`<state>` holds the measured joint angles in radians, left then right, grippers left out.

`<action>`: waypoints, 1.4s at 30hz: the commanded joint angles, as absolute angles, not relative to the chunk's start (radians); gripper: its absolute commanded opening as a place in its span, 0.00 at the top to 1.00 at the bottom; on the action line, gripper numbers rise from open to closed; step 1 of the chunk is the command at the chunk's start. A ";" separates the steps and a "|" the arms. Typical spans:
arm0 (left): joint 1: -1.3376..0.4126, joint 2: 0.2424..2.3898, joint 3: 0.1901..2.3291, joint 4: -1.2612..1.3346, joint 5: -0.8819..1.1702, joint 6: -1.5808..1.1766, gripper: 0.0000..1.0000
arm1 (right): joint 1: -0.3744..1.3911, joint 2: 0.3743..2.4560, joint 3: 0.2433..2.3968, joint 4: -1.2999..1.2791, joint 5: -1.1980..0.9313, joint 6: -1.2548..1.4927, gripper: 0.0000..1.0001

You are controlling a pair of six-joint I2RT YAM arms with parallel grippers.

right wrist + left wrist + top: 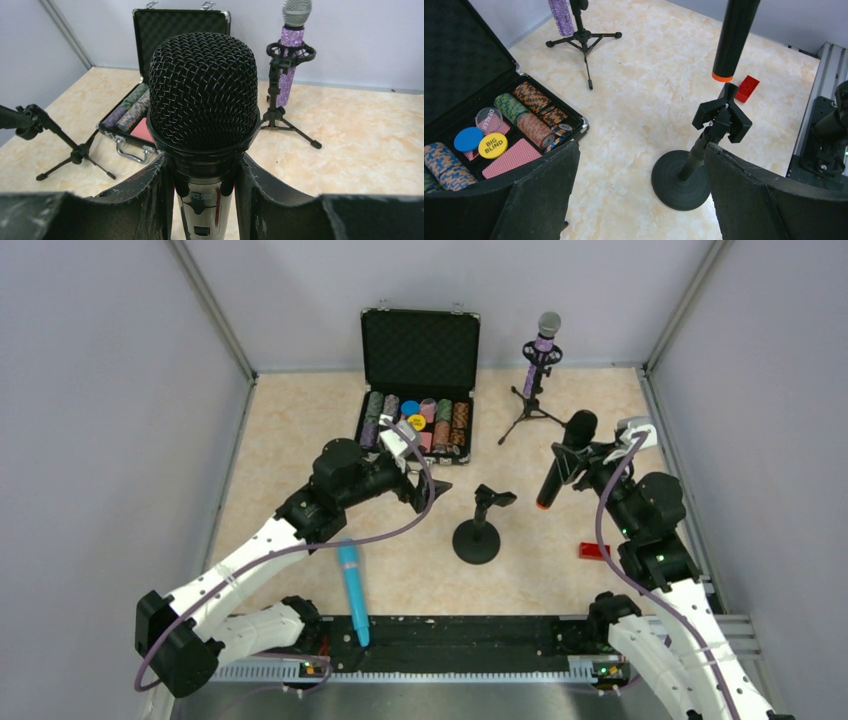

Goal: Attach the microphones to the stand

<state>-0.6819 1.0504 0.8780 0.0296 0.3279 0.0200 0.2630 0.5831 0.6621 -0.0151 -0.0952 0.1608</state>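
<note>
Black microphone [565, 455] held tilted to the right of the round-base stand [477, 540], whose clip is bare.

Left of the stand, the turquoise microphone [351, 590] lies flat, its far end tucked under the left arm. The left gripper [639, 155] hangs just left of the stand, jaws wide and holding nothing. Behind the stand and to its right, the purple microphone [540, 355] sits upright in a tripod holder. The right gripper [202, 175] clamps the black microphone below its grille, leaving the lower body partly visible in the wrist view. The orange end hangs near the stand's clip without touching it.
</note>
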 commanded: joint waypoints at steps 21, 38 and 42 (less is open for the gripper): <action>-0.678 1.245 0.901 0.349 0.824 0.011 0.01 | 0.258 0.535 0.501 0.245 -0.288 0.261 1.00; -0.721 1.378 0.955 0.397 0.865 0.004 0.01 | 0.259 0.531 0.476 0.229 -0.347 0.258 1.00; -0.730 1.396 0.949 0.428 0.840 -0.021 0.01 | 0.258 0.532 0.472 0.226 -0.362 0.272 1.00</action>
<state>-0.7204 1.3800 0.9165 0.3492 0.8616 0.0128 0.2634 0.5495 0.4698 0.1604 -0.3325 0.2554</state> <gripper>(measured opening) 0.986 0.396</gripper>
